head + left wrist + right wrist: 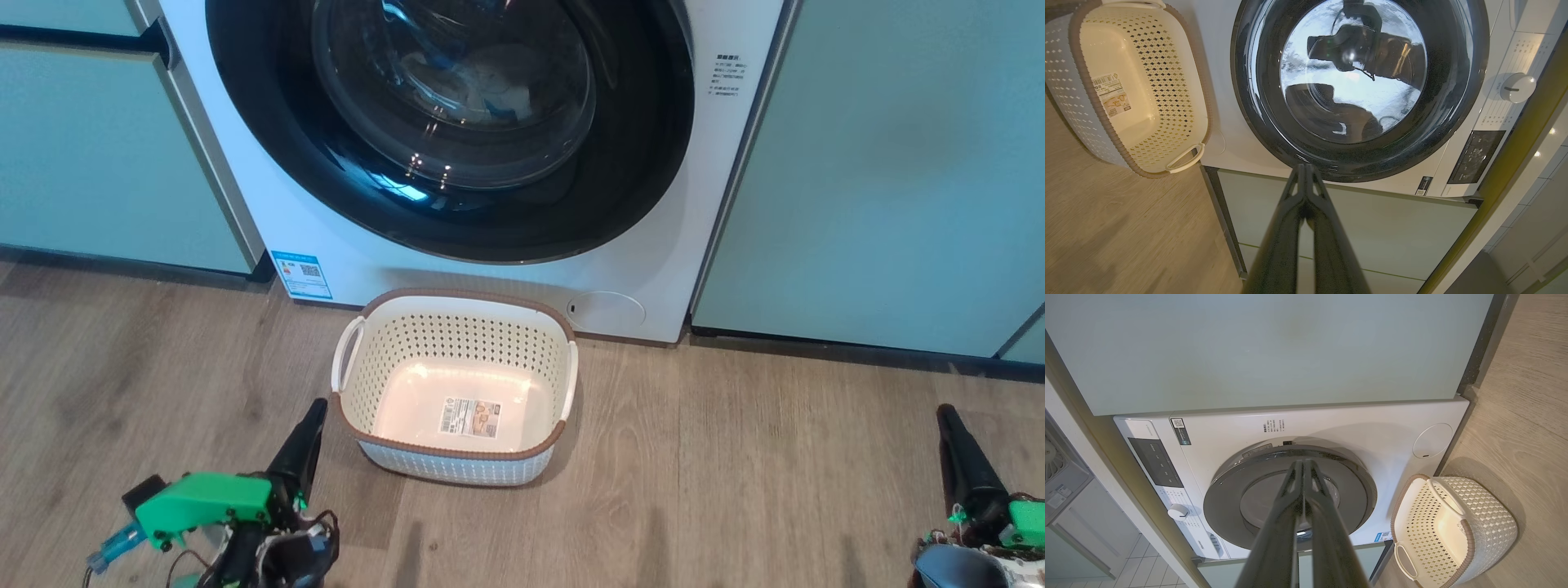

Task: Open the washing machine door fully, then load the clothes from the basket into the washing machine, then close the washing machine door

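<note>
The white washing machine (522, 282) stands straight ahead, and its glossy black door (637, 163) lies shut against the front. Behind the glass bowl, pale clothes with a bit of blue (498, 82) show faintly in the drum. On the floor before the machine sits the cream basket (457, 343), with just a label on its bottom. My left gripper (317, 406) is shut, low at the basket's left corner. My right gripper (945, 411) is shut, far to the right. The left wrist view shows the shut left gripper (1304, 167) below the door (1453, 102), beside the basket (1180, 81).
Pale green cabinets (882, 163) flank the machine on both sides. A blue-bordered QR sticker (302, 273) and a round cap (606, 310) sit low on its front. The control knob (1518, 87) is on the top panel. Wood floor (735, 490) spreads around the basket.
</note>
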Controlling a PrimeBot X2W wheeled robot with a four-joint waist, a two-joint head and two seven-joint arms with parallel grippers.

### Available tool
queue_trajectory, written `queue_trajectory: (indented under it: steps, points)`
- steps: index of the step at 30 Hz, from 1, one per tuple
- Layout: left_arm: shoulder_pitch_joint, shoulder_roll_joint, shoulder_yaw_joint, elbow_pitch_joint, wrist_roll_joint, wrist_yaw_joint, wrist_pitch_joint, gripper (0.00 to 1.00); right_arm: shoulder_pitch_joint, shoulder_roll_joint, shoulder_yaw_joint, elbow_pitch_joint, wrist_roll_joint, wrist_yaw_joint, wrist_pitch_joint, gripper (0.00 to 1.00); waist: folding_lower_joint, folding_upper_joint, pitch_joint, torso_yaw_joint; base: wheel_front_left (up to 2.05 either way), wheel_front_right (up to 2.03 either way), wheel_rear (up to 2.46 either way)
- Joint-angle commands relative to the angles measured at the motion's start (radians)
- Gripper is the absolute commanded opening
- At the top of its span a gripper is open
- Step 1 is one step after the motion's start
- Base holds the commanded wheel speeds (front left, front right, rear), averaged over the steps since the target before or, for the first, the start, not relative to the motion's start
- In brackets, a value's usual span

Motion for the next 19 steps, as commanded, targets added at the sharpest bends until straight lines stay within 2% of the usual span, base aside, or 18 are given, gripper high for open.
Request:
queue_trajectory:
  steps: [1, 19]
  points:
    - [-0.056, 0.006, 0.032, -0.028, 0.0, -0.009, 0.007, 0.0, -0.054, -0.022, 0.017, -0.033, 0.007, -0.003, 0.006, 0.0, 0.0, 0.0, 0.0, 0.0, 0.0, 0.0, 0.0]
    - [-0.056, 0.006, 0.032, -0.028, 0.0, -0.009, 0.007, 0.0, -0.053, -0.022, 0.017, -0.033, 0.007, -0.003, 0.006, 0.0, 0.0, 0.0, 0.0, 0.0, 0.0, 0.0, 0.0]
